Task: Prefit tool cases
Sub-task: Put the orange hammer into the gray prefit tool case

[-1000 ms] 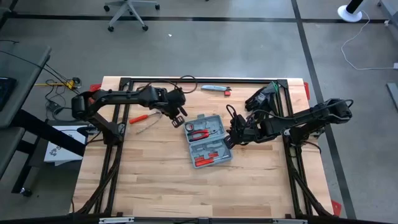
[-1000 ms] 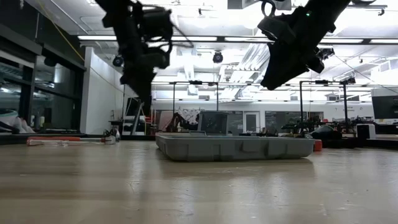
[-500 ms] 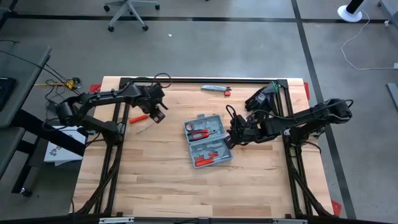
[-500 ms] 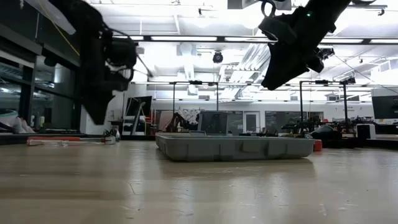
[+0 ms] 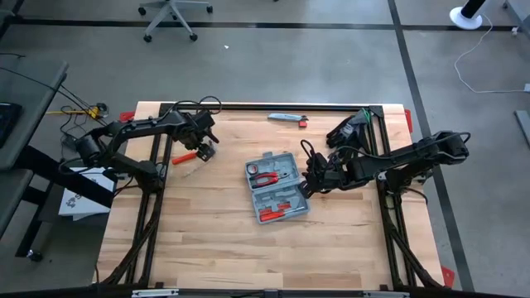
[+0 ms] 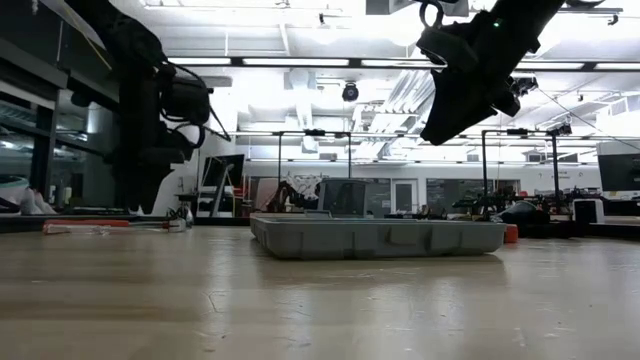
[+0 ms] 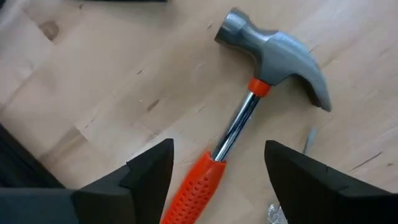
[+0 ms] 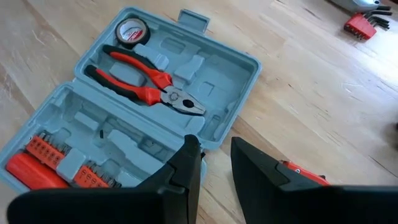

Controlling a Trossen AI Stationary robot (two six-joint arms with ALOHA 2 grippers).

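1. Case (image 5: 277,187), grey-blue, lies open near the middle of the table (image 5: 207,248), with red pliers (image 8: 149,79) in it.
2. Left gripper (image 7: 217,171) hangs over a hammer (image 7: 255,102), fingers wide apart, holding nothing.
3. Right gripper (image 8: 214,165) is just beside the case, fingers nearly together, empty.

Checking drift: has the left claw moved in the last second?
Yes. In the high view the left claw has pulled away from the tool case toward the table's left edge, now open above the hammer.
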